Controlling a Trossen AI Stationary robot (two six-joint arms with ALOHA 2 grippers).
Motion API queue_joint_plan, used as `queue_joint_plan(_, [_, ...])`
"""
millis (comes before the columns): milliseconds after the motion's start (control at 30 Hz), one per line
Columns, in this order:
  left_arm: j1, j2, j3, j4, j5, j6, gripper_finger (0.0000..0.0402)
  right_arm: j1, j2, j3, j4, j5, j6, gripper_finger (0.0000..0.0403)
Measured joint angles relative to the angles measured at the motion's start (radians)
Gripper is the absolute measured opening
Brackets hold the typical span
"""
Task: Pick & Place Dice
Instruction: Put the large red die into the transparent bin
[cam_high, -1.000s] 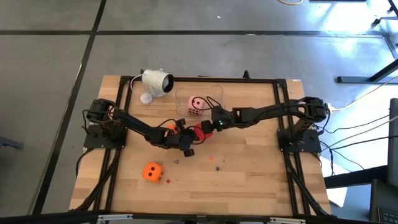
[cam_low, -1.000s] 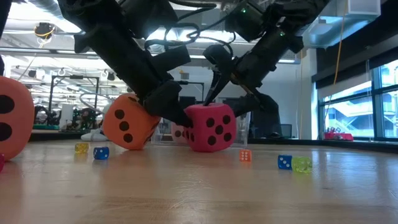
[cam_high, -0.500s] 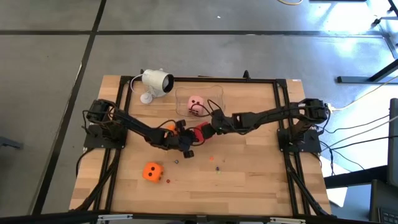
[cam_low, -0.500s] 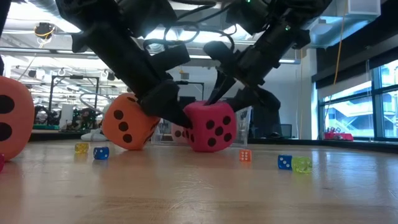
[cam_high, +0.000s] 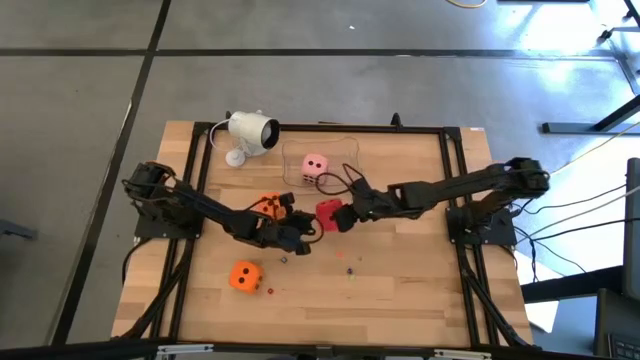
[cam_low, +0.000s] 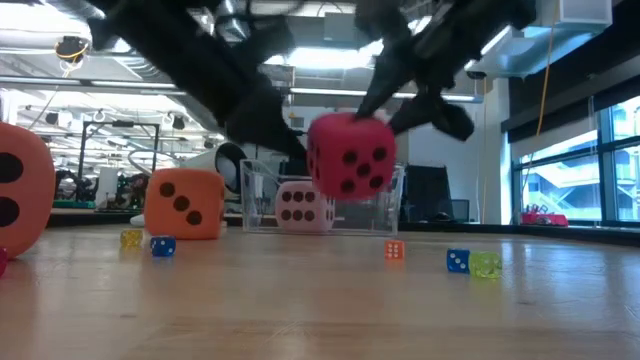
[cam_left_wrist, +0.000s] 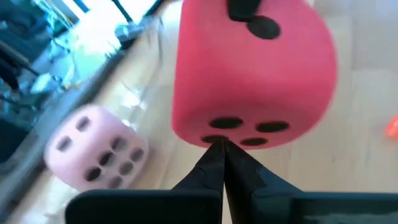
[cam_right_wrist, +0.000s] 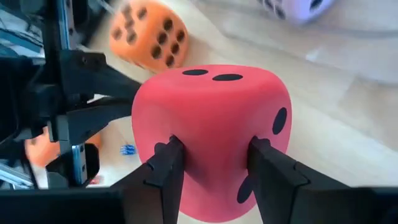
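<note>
The red die (cam_high: 328, 215) hangs in the air above the table's middle (cam_low: 350, 155), between the fingers of my right gripper (cam_high: 345, 212) (cam_right_wrist: 214, 155), which is shut on it. My left gripper (cam_high: 308, 231) (cam_left_wrist: 219, 146) is shut, its tips just below and beside the red die. One orange die (cam_high: 267, 206) (cam_low: 185, 203) rests flat on the table to the left of it. The second orange die (cam_high: 246, 275) lies near the table's near edge. The pale pink die (cam_high: 314, 166) (cam_left_wrist: 93, 152) sits inside a clear container (cam_high: 345, 150). My right gripper pinches the red die between its two fingers (cam_right_wrist: 166, 163), one on each of two opposite faces (cam_right_wrist: 186, 143), coming slantwise down from the table's right. The die is lifted clear of the table. My left gripper's shut tips show against the red die's lower edge (cam_left_wrist: 217, 134); whether they touch, I cannot tell.
A white camera (cam_high: 250, 132) stands near the far left edge. Several tiny coloured dice (cam_low: 457, 260) are scattered on the wood in front of the red die. Bare table lies toward the near right corner (cam_high: 420, 290).
My right gripper has closed on the red die and raised it off the table. My left gripper has risen. The orange die beside it, tilted before, now lies flat.
</note>
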Motion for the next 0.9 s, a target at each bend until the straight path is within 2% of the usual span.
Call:
queue_joint_plan(167, [-0.045,-0.113,0.001,-0.014,-0.048,0.040,0.0013,0.022,-0.098,0.000,-0.012,0.137,-0.030,0.0153])
queue_joint_plan(300, [-0.076,-0.202,0.001,-0.025,-0.103,0.074,0.0050,0.025,-0.155,0.001,-0.044,0.267,-0.073,0.0153])
queue_joint_plan(467, [-0.107,-0.301,0.000,-0.079,-0.162,0.086,0.0100,0.008,-0.164,0.002,-0.062,0.410,-0.137,0.0153])
queue_joint_plan(667, [-0.119,-0.390,0.000,-0.131,-0.162,0.084,0.0124,-0.045,-0.123,0.002,-0.037,0.490,-0.204,0.0153])
queue_joint_plan(900, [-0.119,-0.414,0.000,-0.137,-0.163,0.077,0.0120,-0.125,-0.036,0.002,0.065,0.454,-0.303,0.0153])
